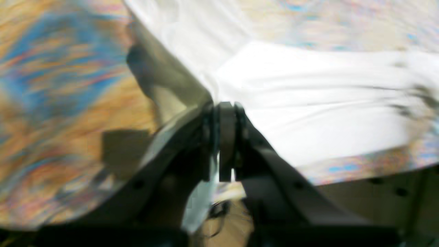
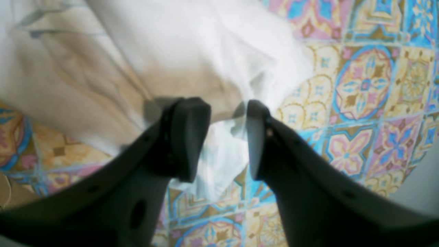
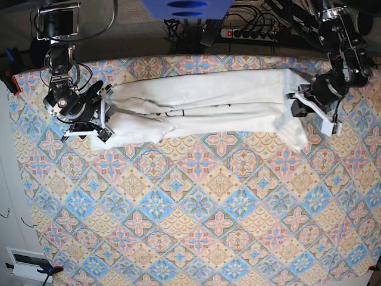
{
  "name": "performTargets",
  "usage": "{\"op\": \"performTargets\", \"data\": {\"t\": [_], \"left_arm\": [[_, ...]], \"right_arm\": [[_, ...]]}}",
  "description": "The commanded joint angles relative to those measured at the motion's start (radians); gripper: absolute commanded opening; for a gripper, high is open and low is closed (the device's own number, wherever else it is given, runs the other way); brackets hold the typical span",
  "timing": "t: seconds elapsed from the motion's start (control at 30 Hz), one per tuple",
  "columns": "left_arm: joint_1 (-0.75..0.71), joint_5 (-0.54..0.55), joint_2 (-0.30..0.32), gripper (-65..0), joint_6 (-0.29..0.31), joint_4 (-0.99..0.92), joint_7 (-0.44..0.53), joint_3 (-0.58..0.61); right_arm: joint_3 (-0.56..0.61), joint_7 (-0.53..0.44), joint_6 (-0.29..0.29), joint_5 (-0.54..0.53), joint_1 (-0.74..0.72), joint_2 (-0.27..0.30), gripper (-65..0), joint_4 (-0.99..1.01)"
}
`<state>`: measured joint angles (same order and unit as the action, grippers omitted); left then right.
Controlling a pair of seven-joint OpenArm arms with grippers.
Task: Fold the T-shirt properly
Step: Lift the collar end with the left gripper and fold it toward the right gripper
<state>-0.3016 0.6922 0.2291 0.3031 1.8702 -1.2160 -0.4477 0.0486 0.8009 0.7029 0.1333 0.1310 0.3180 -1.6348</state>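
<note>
Black fingers [image 1: 227, 137] of the left gripper [image 1: 224, 113] fill the bottom of the left wrist view, pressed together on a pinch of the T-shirt [image 1: 308, 103], whose white cloth fans away toward one and two o'clock, blurred. Over on the right arm, the right gripper [image 2: 226, 137] has its jaws parted, a crumpled bit of white fabric sitting in the gap; whether they actually grip it I cannot tell. From above, the T-shirt [image 3: 208, 107] lies stretched in a long band across the twelve o'clock part of the patterned tablecloth [image 3: 196, 208], the left gripper [image 3: 305, 102] at its three o'clock end, the right gripper [image 3: 102, 116] at nine o'clock.
</note>
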Motion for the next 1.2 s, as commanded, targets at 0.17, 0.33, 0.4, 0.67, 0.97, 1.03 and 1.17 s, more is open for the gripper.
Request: {"op": "performTargets", "data": {"t": [0.17,0.33,0.4,0.67,0.97,1.03,1.17], "left_arm": [[0.025,-0.016,-0.098,-65.0,-0.005,0.016,0.002,0.083],[0.026,-0.081,-0.184,-65.0,-0.005,0.016,0.006,0.165],[0.026,-0.091,-0.213,-65.0,-0.005,0.016,0.006,0.188],[0.020,-0.121,-0.273,-65.0,-0.005,0.015,0.002,0.270],[0.005,-0.121,-0.274,-65.0,-0.003,0.015,-0.002,0.310],[0.005,-0.121,-0.274,-65.0,-0.003,0.015,-0.002,0.310],[0.009,-0.119,-0.274,-65.0,0.000,0.012,-0.002,0.312]], "right_arm": [[-0.077,-0.013,-0.005,-0.002,-0.012,0.016,-43.6,-0.020],[-0.086,-0.015,-0.005,-0.002,-0.012,0.037,-43.6,-0.020],[-0.085,-0.019,-0.005,-0.002,-0.012,0.042,-43.6,-0.020],[-0.118,-0.019,-0.005,-0.002,-0.012,0.042,-43.6,-0.018],[-0.125,-0.021,-0.005,-0.002,-0.012,0.043,-43.6,-0.020],[-0.125,-0.021,-0.005,-0.002,-0.012,0.043,-43.6,-0.020],[-0.125,-0.021,-0.005,-0.002,-0.014,0.043,-43.6,-0.020]]}}
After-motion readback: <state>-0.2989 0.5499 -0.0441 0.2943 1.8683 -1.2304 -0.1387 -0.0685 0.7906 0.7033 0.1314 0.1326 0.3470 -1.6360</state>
